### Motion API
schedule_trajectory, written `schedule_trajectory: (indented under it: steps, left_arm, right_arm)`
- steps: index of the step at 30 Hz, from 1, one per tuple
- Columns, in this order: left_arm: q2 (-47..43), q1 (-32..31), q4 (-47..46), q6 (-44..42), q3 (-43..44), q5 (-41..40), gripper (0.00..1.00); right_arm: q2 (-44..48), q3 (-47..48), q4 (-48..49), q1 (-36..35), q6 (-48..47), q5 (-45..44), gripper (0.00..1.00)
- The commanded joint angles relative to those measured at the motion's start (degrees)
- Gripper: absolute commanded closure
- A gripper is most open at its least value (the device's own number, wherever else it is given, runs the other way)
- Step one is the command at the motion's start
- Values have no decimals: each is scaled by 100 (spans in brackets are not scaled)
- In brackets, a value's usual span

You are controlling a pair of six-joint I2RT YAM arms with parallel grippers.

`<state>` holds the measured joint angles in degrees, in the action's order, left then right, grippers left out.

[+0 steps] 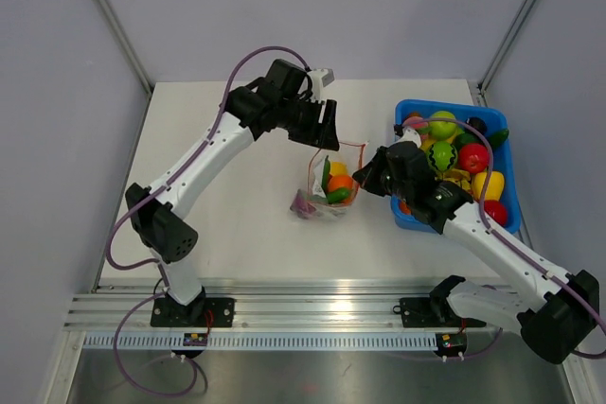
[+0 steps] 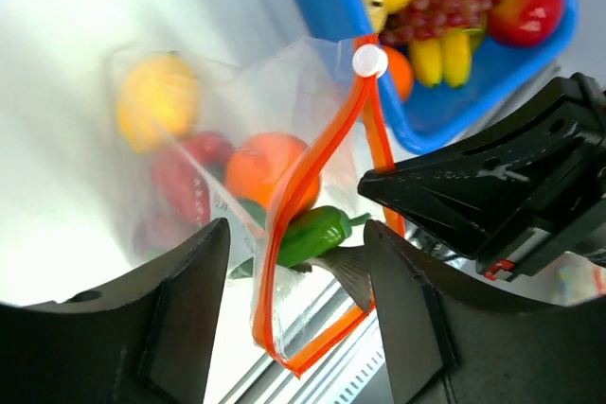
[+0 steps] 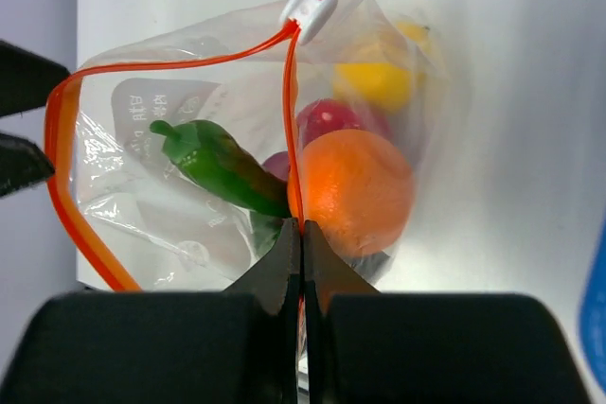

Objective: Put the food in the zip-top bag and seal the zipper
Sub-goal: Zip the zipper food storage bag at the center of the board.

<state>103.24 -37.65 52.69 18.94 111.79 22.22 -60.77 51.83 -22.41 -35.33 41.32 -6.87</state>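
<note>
My right gripper (image 3: 301, 234) pinches the zipper (image 3: 292, 120) of the zip-top bag (image 3: 123, 167), my left gripper (image 2: 295, 267) hangs open, empty; food (image 3: 355, 186) is inside, the mouth unsealed.

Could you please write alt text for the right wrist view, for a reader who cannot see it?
The right gripper is shut on the orange-red zipper of a clear zip-top bag, whose mouth gapes open to the left. Inside lie an orange, a green pepper and a yellow fruit; a white slider sits at the zipper's far end.
</note>
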Motion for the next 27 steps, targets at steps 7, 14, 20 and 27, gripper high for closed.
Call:
schedule_trajectory:
  steps: [7, 14, 20, 27]
  left_arm:
    - [-1542, -339, -600, -584, -1290, -1000, 36]
    - [-1667, -1262, -1058, -883, -1905, -1852, 28]
    - [-1527, -1412, -1656, -795, -2275, -2090, 32]
    - [-1184, -1509, -1867, -734, -2231, -2345, 50]
  right_arm:
    - [-690, 740, 615, -255, 1246, -166, 100]
    - [-849, 951, 598, -281, 1554, 151, 100]
    - [-682, 1065, 361, -290, 1598, 81, 100]
    - [-629, 1057, 325, -290, 1625, 204, 100]
